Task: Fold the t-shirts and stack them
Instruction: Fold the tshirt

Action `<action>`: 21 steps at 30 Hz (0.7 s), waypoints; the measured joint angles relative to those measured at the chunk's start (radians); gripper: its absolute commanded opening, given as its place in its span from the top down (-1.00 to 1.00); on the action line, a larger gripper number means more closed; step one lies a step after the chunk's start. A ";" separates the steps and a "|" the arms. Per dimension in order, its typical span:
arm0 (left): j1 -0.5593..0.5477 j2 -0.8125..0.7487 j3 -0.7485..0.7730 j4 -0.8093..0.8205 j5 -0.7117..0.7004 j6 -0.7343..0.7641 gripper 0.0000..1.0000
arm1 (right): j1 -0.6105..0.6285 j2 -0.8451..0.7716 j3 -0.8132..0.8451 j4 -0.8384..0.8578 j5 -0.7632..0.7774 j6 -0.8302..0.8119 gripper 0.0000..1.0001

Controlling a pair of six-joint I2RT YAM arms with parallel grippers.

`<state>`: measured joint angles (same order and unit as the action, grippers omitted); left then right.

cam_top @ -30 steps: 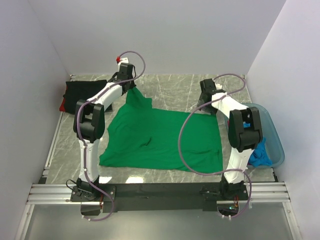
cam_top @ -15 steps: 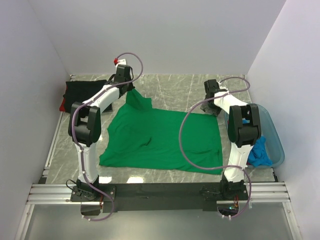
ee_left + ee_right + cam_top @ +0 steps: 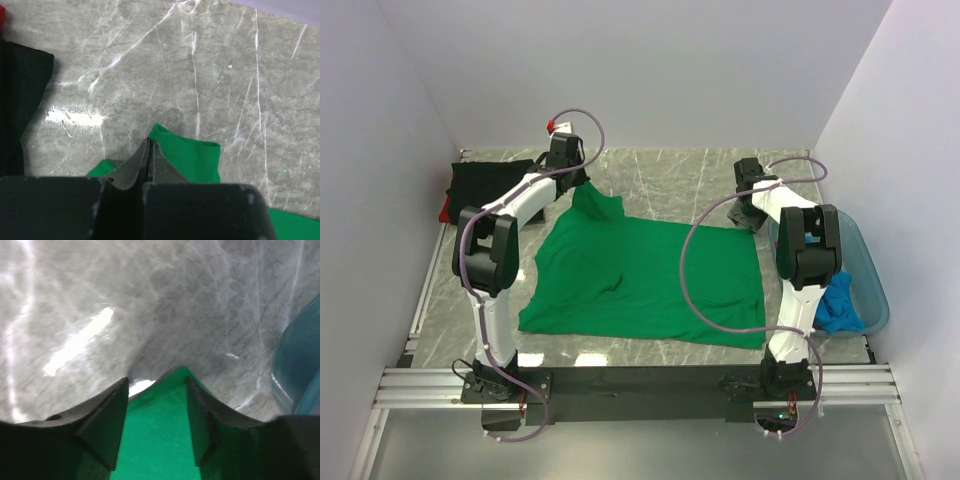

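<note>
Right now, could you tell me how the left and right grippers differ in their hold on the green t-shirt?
The left gripper is shut, pinching the far-left flap of the green t-shirt; the right gripper is open, straddling its far-right corner. The left gripper sits near the black t-shirt, the right gripper beside the blue tub. Both are at the shirt's far edge.

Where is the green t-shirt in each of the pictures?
Top external: the green t-shirt lies spread out in the middle.
Left wrist: a green corner shows at the bottom centre, just past the left gripper, whose jaws are closed.
Right wrist: a green corner sits at the bottom centre, between the open jaws of the right gripper.
Shared landmark: the grey marble table under the shirt.
</note>
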<state>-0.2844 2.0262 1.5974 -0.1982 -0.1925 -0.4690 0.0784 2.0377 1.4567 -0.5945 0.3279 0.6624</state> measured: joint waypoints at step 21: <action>0.003 -0.156 -0.163 0.034 -0.016 -0.008 0.99 | 0.003 -0.100 -0.132 0.012 0.010 -0.024 1.00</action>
<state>-0.2813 1.8702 1.4349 -0.1642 -0.2085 -0.4767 0.0818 1.9373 1.3251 -0.5827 0.3382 0.6388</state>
